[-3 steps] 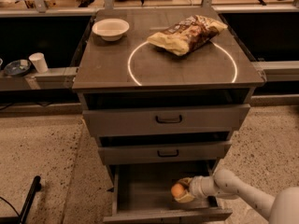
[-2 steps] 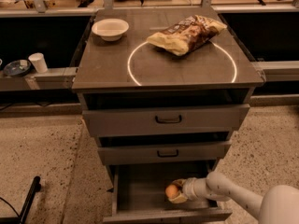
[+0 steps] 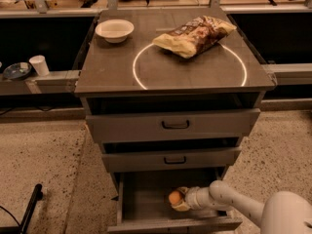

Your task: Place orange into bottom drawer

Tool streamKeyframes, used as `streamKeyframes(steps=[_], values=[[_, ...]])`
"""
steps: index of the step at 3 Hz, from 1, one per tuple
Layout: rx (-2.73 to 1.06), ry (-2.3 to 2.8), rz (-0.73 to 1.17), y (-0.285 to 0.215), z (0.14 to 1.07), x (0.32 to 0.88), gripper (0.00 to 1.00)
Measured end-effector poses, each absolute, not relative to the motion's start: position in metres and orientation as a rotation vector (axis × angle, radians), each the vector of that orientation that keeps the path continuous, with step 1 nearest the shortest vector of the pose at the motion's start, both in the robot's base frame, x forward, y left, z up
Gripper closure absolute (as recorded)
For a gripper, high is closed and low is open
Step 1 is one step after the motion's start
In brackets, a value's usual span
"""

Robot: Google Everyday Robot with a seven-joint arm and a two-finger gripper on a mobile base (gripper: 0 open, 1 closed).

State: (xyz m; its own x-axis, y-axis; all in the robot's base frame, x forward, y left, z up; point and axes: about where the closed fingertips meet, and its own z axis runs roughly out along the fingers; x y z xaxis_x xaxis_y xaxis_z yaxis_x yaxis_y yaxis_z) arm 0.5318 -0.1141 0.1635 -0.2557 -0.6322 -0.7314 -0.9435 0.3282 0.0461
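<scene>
The orange (image 3: 175, 197) is a small round fruit inside the open bottom drawer (image 3: 141, 199), near the middle of its grey tray. My gripper (image 3: 178, 199) reaches into the drawer from the right on a white arm and is opening around the orange, releasing it just above or on the tray floor; I cannot tell which. The drawer is pulled out toward me, with its front panel at the bottom edge of the camera view.
Two wider grey drawers with black handles (image 3: 175, 125) sit above, slightly pulled out. On the cabinet top lie a crinkled chip bag (image 3: 195, 34) and a white bowl (image 3: 114, 30). A white cup (image 3: 39, 65) stands on a ledge at left.
My gripper has carried the orange a little to the left, deeper toward the drawer's middle. The drawers, bag and bowl have not moved.
</scene>
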Motion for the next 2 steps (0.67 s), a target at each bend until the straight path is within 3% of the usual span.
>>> streamKeyframes(steps=[1,2], values=[[-1.381,1.984,0.656,-0.1141,0.1635,0.5318,0.00],[-1.381,1.984,0.656,-0.1141,0.1635,0.5318,0.00]])
